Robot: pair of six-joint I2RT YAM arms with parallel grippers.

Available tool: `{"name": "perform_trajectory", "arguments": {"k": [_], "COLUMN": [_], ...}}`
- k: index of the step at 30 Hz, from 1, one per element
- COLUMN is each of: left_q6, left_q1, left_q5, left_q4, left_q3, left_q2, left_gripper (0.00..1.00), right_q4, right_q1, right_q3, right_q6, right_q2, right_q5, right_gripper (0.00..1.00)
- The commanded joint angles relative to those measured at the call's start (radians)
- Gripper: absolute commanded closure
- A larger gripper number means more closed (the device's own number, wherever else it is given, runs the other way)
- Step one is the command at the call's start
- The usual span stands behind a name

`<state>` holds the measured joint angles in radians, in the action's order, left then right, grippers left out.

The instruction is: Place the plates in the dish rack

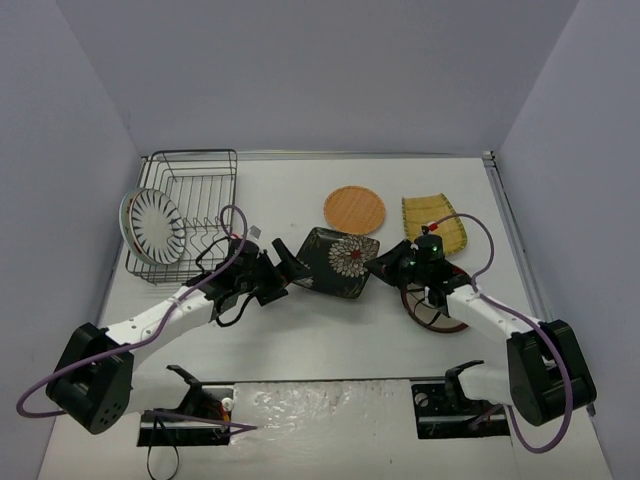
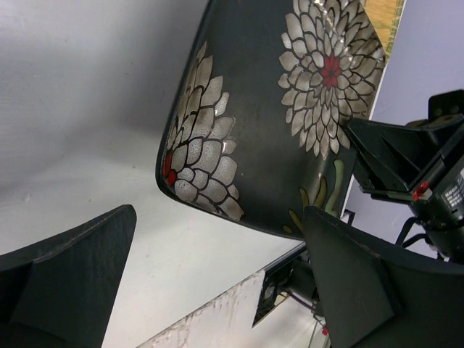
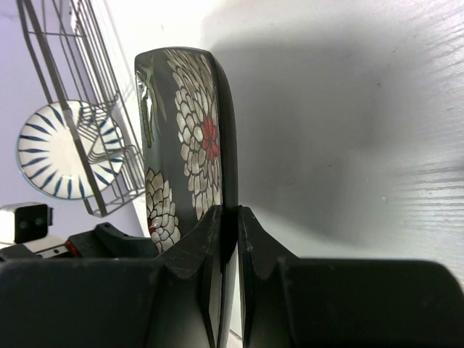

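With the right hand (image 3: 228, 217), pinches the near rim of the dark square plate (image 3: 192, 130), jaws shut tight on the thin edge. Holds it tilted on edge, apparently lifted off the surface (image 1: 300, 340), about midway between the two arms. Spreads the left hand (image 2: 217, 214) wide around the opposite corner, seemingly without touching it.

Looks glazed, stiff and fairly heavy for so narrow a pinch. Probably slippery, prone to swing about the grip, and sure to chip or crack if dropped. Calls for a hold well in from the corner, fingers over the rim and onto the flat, before any release on the right.

Beneath the right forearm (image 1: 490, 315), lying flat: a cream plate (image 1: 440, 325) with a dark red rim. Farther back, also flat and apart from each other: an orange round plate (image 1: 354, 209) and a yellow-green striped plate (image 1: 425, 212).

At the far left: the dish rack (image 1: 190, 155), with a white plate (image 1: 158, 225) with dark radial stripes upright among the prongs (image 1: 205, 225) and a second plate (image 1: 126, 225) just behind it, pattern hidden. Suggests slotting the square one upright the same way, lowered gently, never dropped.
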<state>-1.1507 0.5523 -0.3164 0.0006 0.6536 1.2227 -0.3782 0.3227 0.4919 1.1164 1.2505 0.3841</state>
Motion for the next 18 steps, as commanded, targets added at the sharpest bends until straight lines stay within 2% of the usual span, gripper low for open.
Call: {"name": "perform_trajectory", "arguments": {"k": [1, 6, 10, 12, 15, 18], "left_q6": [-0.083, -0.103, -0.111, -0.121, -0.143, -0.144], "left_q1": [0.021, 0.054, 0.073, 0.073, 0.078, 0.085], "left_q5": [0.040, 0.062, 0.096, 0.109, 0.123, 0.139], "left_q4": [0.104, 0.144, 0.159, 0.175, 0.221, 0.220], "left_q3": [0.091, 0.138, 0.163, 0.170, 0.171, 0.189], "left_q2": [0.025, 0.052, 0.064, 0.066, 0.071, 0.079], "left_gripper": [0.03, 0.04, 0.12, 0.17, 0.32, 0.39], "right_q4": [-0.241, -0.250, -0.277, -0.270, -0.274, -0.297], "right_q1": [0.023, 0.040, 0.055, 0.061, 0.075, 0.089], "right_q3": [0.030, 0.015, -0.010, -0.012, -0.029, -0.045], "right_q6": [0.129, 0.171, 0.211, 0.216, 0.239, 0.261], "right_q2": [-0.103, -0.150, -0.192, -0.213, -0.245, -0.268], "right_q5": [-0.030, -0.083, -0.133, -0.158, -0.189, -0.219], "right_gripper": [1.00, 1.00, 1.00, 1.00, 1.00, 1.00]}}
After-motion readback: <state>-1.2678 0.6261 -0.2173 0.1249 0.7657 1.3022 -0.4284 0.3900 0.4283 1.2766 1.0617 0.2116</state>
